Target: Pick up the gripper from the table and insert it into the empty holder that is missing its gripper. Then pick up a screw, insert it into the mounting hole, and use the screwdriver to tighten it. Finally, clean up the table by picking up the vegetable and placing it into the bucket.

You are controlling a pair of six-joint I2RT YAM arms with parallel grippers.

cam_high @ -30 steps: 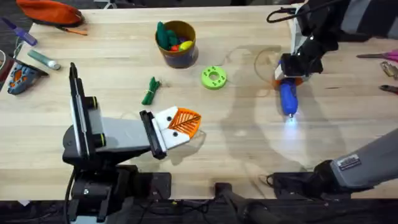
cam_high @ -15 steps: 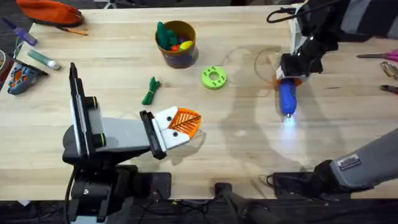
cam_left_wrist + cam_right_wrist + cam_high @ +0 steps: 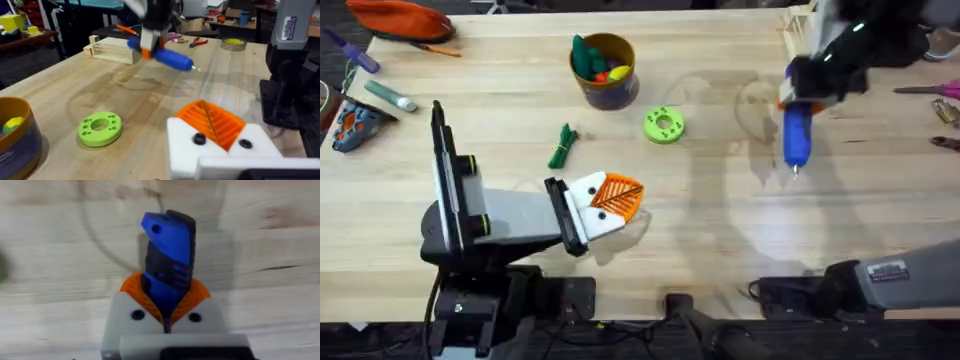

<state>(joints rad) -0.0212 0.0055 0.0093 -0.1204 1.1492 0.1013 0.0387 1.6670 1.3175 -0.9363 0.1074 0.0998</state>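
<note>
Screwdriver (image 3: pixel 797 135) hangs above the table (image 3: pixel 720 230) at the overhead frame's upper right, clenched in the right gripper (image 3: pixel 807 88), while the left gripper (image 3: pixel 610 200), fingers pressed together, idles lower left of centre.

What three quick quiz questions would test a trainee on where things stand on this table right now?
1. True or false: the right claw is shut on the blue screwdriver and holds it above the table.
2. Which lies nearest the lime-green ring? A) the orange pouch B) the bucket C) the left claw
3. Fill in: the dark green vegetable lies on the ____, not in the bucket.

Key
1. True: the left wrist view shows the screwdriver lifted off the wood, its tip free.
2. B
3. table
</note>
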